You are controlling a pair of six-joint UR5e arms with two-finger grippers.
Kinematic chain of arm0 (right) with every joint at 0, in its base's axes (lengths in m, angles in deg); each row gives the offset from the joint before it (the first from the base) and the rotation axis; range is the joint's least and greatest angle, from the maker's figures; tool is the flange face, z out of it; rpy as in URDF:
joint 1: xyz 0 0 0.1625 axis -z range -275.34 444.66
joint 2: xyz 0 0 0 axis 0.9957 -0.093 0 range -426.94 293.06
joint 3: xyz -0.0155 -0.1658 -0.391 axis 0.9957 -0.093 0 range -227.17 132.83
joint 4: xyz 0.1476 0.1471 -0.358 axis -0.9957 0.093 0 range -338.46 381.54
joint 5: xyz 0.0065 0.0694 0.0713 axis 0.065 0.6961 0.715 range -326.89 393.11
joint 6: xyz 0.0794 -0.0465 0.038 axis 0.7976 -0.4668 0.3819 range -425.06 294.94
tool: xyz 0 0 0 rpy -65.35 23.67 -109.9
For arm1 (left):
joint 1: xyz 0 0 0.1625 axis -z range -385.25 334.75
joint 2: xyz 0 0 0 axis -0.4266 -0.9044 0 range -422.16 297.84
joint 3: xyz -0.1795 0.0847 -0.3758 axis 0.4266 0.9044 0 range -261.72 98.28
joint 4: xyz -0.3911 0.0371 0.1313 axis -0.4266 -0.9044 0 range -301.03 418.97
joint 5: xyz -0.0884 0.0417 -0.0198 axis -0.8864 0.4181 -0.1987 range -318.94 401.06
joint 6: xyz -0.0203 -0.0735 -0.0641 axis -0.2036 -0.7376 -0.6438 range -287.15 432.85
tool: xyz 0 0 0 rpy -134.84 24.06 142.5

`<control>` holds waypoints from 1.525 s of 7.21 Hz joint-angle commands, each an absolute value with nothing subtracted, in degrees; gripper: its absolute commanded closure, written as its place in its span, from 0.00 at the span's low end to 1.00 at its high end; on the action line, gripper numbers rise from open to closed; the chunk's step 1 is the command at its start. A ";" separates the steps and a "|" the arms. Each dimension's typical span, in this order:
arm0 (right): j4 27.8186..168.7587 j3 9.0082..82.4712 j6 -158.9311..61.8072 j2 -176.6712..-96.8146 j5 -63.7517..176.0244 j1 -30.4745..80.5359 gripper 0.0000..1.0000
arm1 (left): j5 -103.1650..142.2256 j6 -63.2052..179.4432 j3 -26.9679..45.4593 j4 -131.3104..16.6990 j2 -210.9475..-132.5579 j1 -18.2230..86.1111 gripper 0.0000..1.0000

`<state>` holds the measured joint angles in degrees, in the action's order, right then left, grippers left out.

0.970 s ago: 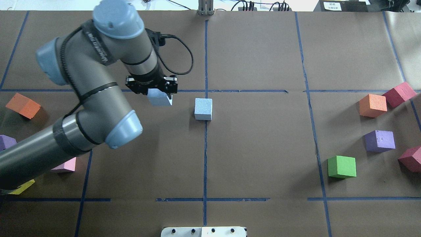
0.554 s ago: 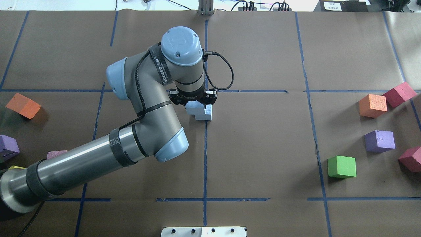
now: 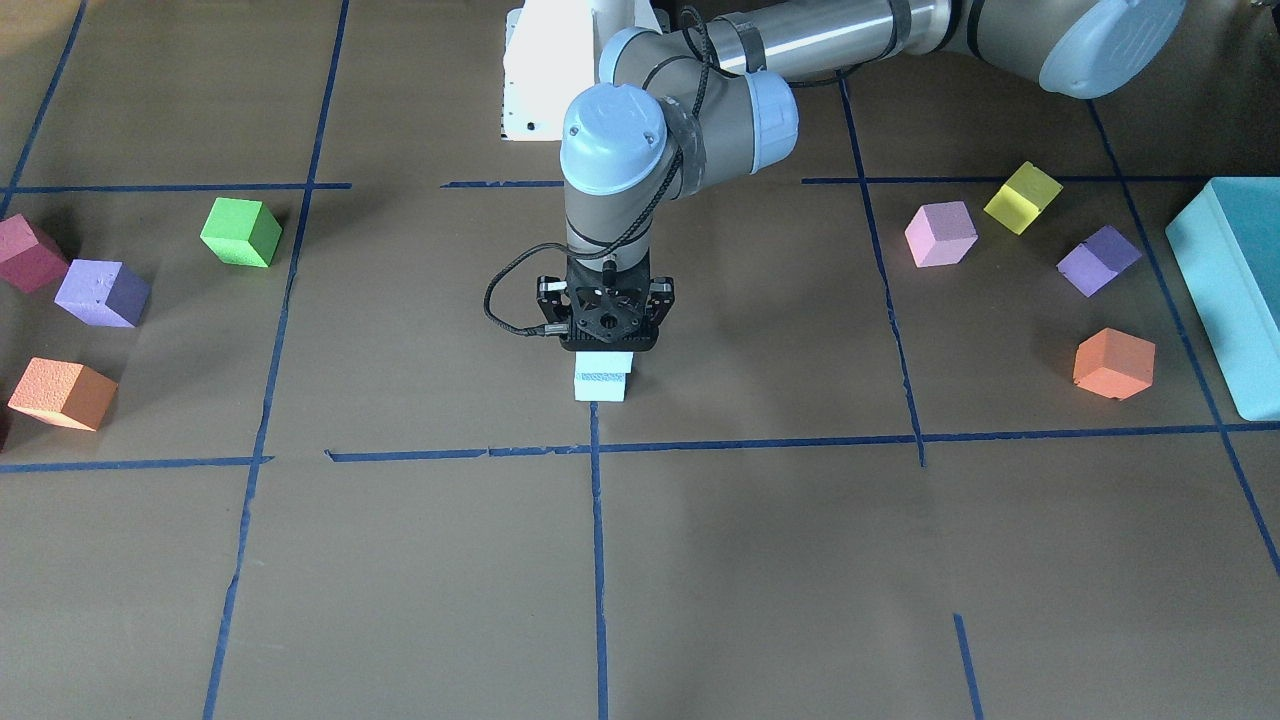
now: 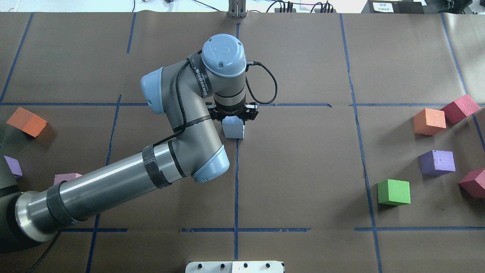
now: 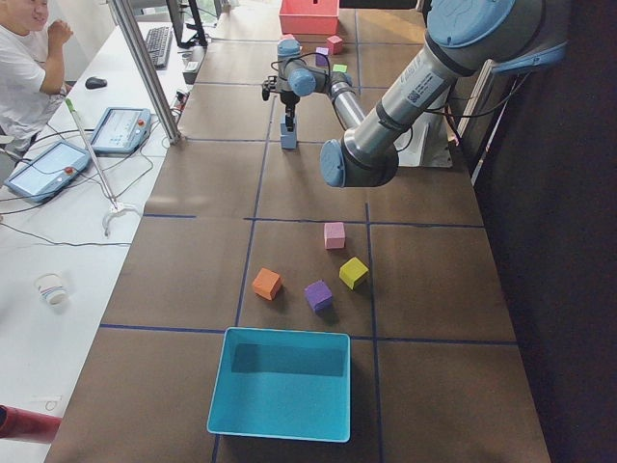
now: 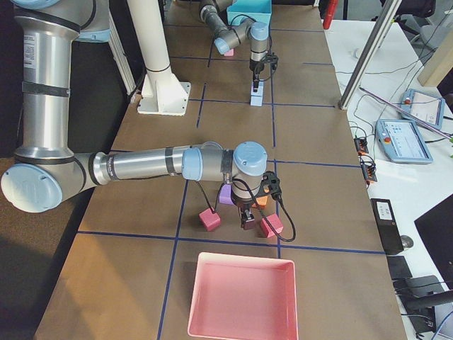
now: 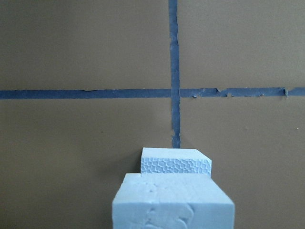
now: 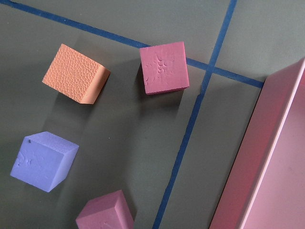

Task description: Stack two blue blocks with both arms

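Note:
A pale blue block point(image 4: 235, 133) rests at the table's centre by the blue tape cross. My left gripper point(image 4: 234, 120) is shut on the second blue block point(image 4: 232, 122) and holds it directly over the first, slightly offset. I cannot tell whether they touch. In the left wrist view the held block point(image 7: 174, 205) fills the bottom edge and the lower block point(image 7: 176, 164) peeks out beyond it. In the front view the held block point(image 3: 604, 361) is above the lower one point(image 3: 600, 390). My right gripper point(image 6: 248, 218) shows only in the exterior right view; I cannot tell its state.
Orange point(image 4: 429, 121), crimson point(image 4: 459, 108), purple point(image 4: 437, 162) and green point(image 4: 394, 192) cubes lie at the right. Orange point(image 4: 26, 121), purple point(image 4: 14, 167) and pink point(image 4: 66, 177) cubes lie at the left. A teal box point(image 3: 1235, 290) and a pink tray point(image 6: 244, 294) stand at the table's ends.
My left arm has carried the held blue block to the right, from left of the resting blue block to directly over it, and lowered it close.

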<state>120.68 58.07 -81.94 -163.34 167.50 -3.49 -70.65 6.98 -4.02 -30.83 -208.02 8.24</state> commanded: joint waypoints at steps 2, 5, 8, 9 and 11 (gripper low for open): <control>120.68 58.13 -81.94 -163.26 167.50 -3.49 0.01 | -70.65 6.15 -5.35 -30.85 -208.85 8.32 0.00; 120.68 58.21 -81.94 -163.00 167.50 -3.49 0.01 | -73.70 7.19 -0.98 -28.50 -208.94 12.34 0.00; 120.68 58.21 -81.94 -163.00 167.50 -3.49 0.01 | -82.16 31.17 16.99 -17.93 -193.22 23.76 0.00; 120.68 58.13 -81.50 -163.00 167.50 -3.49 0.01 | -83.99 45.55 20.02 -18.37 -184.76 29.71 0.00; 120.68 58.13 -80.71 -162.91 167.50 -3.40 0.01 | -93.03 67.30 18.83 -18.37 -173.30 44.73 0.00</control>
